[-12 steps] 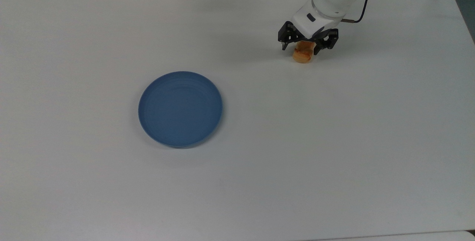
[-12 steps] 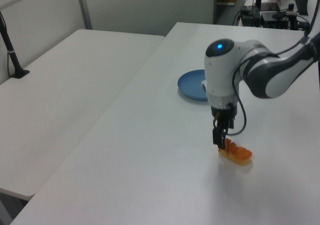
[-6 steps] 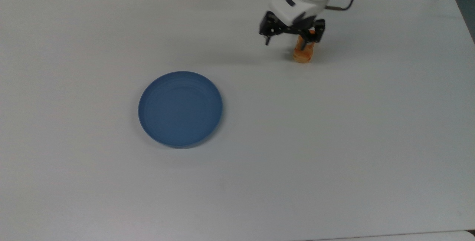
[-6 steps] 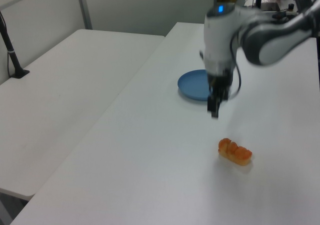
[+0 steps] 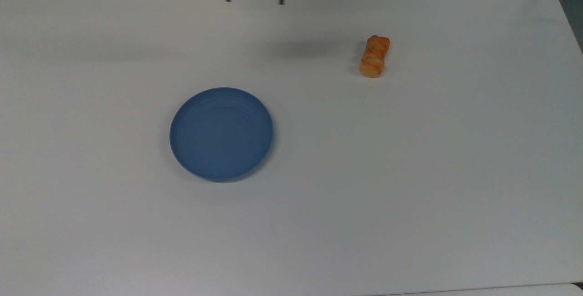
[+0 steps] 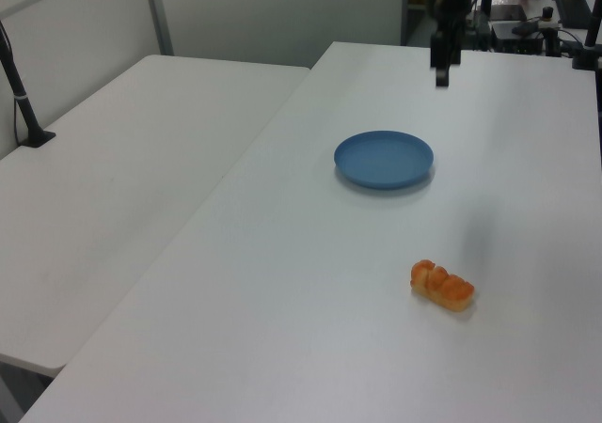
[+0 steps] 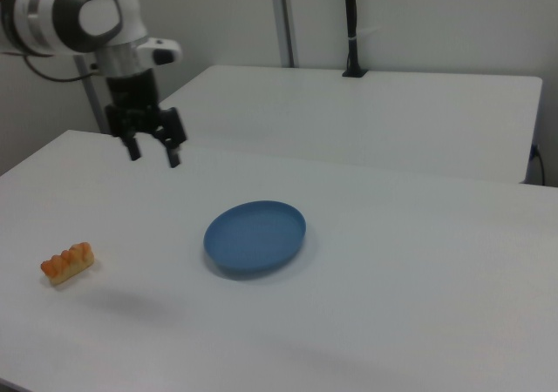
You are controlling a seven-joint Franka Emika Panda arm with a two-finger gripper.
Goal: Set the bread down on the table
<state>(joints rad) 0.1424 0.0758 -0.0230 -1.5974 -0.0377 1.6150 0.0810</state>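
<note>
The small braided golden-orange bread [image 5: 374, 56] lies on the plain white desk [image 5: 410, 173]; the end effector [image 7: 153, 152] hangs spread, empty; job looks done.

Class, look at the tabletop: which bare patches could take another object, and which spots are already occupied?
The table is mostly bare. Free patches: the wide strip between the blue plate and the bread, and the whole near side below both in the top view. Nowhere is crowded. The open gripper hangs above the far edge.

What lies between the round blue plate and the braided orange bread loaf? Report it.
Only bare white table separates the round blue plate from the braided orange bread loaf, in the top view.
</note>
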